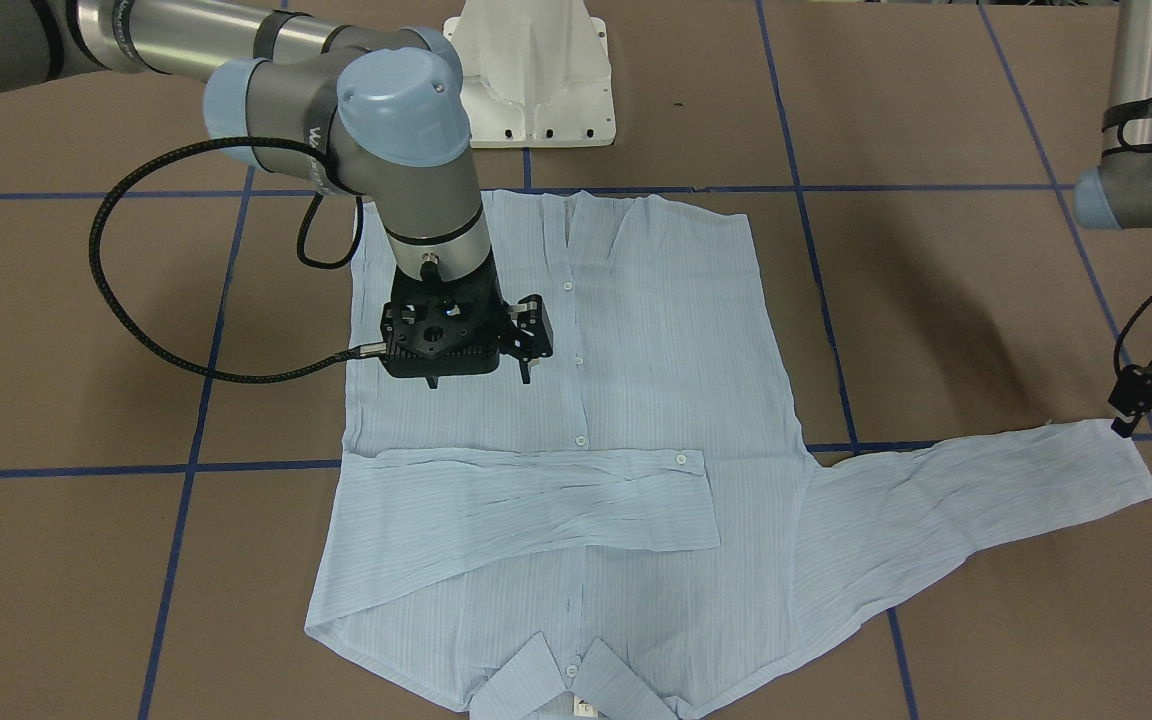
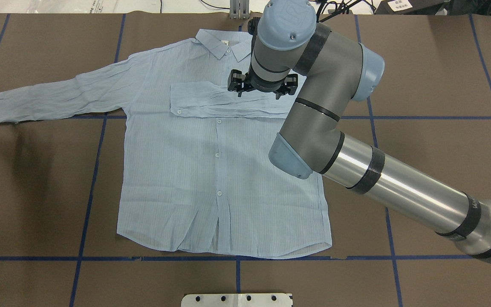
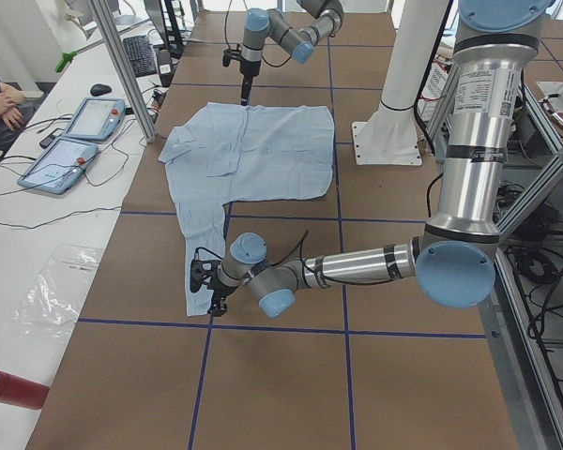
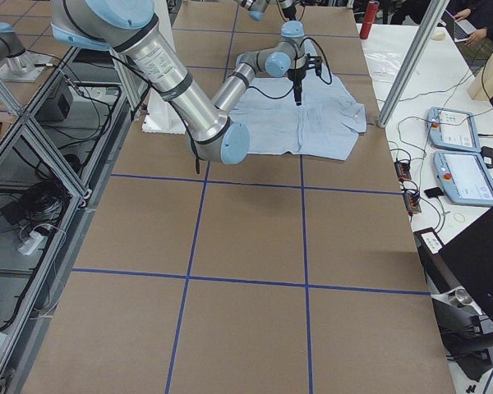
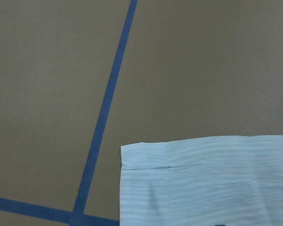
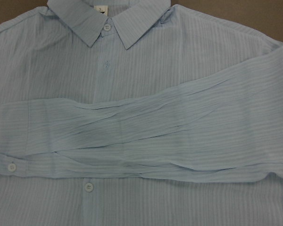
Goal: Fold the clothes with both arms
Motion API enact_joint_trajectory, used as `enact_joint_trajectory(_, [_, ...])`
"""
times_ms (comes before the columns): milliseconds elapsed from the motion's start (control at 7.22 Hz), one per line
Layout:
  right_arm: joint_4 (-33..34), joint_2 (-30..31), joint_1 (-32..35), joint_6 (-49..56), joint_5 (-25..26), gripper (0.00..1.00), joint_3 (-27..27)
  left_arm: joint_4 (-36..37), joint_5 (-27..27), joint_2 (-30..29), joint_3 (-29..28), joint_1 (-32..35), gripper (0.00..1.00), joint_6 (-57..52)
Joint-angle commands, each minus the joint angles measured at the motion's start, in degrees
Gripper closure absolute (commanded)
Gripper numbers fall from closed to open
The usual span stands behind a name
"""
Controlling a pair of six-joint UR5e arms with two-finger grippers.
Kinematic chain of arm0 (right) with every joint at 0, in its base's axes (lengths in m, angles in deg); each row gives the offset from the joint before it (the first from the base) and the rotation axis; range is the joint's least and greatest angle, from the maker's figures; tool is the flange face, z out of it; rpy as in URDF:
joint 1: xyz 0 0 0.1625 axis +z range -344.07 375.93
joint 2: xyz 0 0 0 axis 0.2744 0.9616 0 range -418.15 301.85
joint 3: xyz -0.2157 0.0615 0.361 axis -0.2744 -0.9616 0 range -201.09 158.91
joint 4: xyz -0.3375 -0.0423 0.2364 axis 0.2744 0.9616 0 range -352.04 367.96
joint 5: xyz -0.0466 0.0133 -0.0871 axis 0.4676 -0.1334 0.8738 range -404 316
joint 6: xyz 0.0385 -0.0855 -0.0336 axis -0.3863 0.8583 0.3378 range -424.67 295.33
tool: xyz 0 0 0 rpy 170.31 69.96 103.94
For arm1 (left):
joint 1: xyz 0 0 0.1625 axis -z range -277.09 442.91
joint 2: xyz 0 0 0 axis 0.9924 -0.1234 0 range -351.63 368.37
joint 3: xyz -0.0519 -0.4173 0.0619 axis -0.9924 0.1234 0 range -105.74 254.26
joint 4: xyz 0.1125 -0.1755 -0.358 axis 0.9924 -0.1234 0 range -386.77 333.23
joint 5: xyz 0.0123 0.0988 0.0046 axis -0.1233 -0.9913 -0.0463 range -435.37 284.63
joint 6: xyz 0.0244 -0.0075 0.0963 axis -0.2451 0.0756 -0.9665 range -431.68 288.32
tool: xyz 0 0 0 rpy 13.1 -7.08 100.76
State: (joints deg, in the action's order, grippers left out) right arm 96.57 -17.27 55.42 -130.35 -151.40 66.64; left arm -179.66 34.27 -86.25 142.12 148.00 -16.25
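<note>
One sleeve [image 1: 536, 500] across shirt [image 1: 666, 350]; R gripper [image 2: 259, 90] wide above it; L gripper [image 1: 1151, 405] at cuff [image 1: 1106, 470] toward desk's [image 1: 936, 300] left edge, grip unclear.

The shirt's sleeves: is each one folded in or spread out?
One folded, one spread: the sleeve on the robot's right lies across the shirt; the other sleeve stretches flat along the table.

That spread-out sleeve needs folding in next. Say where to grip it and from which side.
Take the outstretched sleeve by its cuff, coming down from above at the outer end: it lies flat, with its end edge right by the left gripper.
</note>
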Motion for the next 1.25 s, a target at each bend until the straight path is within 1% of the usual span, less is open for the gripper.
enact_joint_trajectory(0, [0.08,0.51,0.06,0.20,-0.09,0.00,0.51,-0.74,-2.23,-1.00,-2.63,-0.05,0.29,0.12])
enact_joint_trajectory(277, [0.08,0.51,-0.03,0.20,0.09,0.00,0.51,-0.74,-2.24,-1.18,-3.34,-0.05,0.38,0.12])
enact_joint_trajectory(416, [0.08,0.43,-0.03,0.20,0.17,0.00,0.51,-0.57,-2.32,-2.05,-3.61,-0.22,0.39,0.03])
enact_joint_trajectory(693, [0.08,0.42,-0.03,0.20,0.35,0.00,0.51,-0.66,-2.67,-2.41,-4.75,-1.10,0.39,0.03])
enact_joint_trajectory(831, [0.08,0.42,-0.03,0.20,0.44,0.00,0.51,-0.66,-2.68,-2.41,-4.84,-1.36,0.41,0.03])
enact_joint_trajectory(970, [0.08,0.42,-0.12,0.20,0.61,0.00,0.51,-0.66,-2.68,-2.41,-4.84,-1.45,0.44,0.03])
enact_joint_trajectory(1108, [0.08,0.34,-0.12,0.11,0.61,0.00,0.51,-0.66,-2.68,-2.41,-4.84,-1.63,0.45,0.03])
